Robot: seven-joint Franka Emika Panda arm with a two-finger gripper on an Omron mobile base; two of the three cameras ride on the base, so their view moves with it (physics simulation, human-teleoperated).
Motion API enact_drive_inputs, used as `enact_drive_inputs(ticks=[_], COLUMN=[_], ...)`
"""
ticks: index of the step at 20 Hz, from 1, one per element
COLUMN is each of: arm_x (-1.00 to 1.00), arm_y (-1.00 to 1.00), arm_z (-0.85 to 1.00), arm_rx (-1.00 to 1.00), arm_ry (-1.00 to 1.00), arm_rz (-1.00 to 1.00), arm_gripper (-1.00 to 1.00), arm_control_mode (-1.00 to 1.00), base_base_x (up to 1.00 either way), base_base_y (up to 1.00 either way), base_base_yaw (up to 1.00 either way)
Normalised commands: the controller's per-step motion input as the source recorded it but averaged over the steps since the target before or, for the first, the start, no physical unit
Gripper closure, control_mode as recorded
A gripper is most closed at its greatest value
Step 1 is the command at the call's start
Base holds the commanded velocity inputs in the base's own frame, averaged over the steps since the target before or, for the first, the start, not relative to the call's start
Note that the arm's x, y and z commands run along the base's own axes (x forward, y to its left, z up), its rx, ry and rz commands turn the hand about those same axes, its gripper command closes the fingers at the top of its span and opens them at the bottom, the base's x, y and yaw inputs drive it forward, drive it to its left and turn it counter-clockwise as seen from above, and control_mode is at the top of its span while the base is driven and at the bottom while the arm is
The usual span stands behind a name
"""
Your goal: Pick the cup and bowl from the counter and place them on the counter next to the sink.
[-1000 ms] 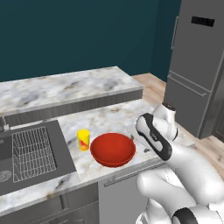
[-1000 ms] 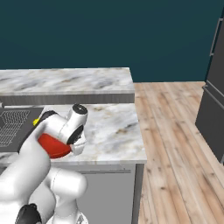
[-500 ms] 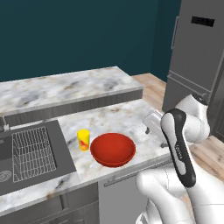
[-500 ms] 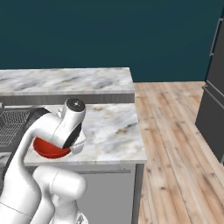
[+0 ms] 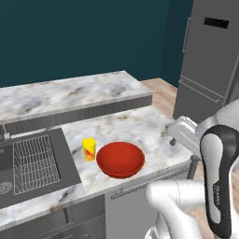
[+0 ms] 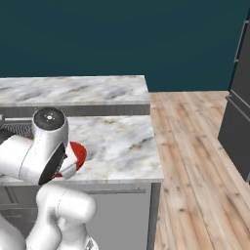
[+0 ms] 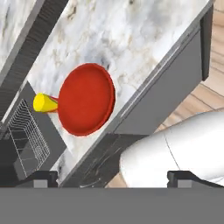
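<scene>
Nearby, a grey fridge (image 5: 210, 60) stands right of the marble counter (image 5: 135, 123), beyond wood floor (image 6: 195, 161). On the counter the red bowl (image 5: 120, 159) sits just beside the yellow cup (image 5: 88, 149), next to the sink (image 5: 32, 163). Well above them, the gripper (image 7: 113, 177) is spread wide and empty.

End effector (image 7: 113, 176) wide open
</scene>
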Motion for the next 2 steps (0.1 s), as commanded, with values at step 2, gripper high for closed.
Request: enact_drive_inputs(ticks=[2], arm_x=[-1.0], arm_y=[0.0], arm_z=[0.66], arm_rx=[-0.09], arm_ry=[-0.17], arm_rz=[0.12], arm_gripper=[-1.0], arm_control_mode=[-1.0], base_base_x=[0.0], base_base_y=[0.0], base_base_yaw=[0.0])
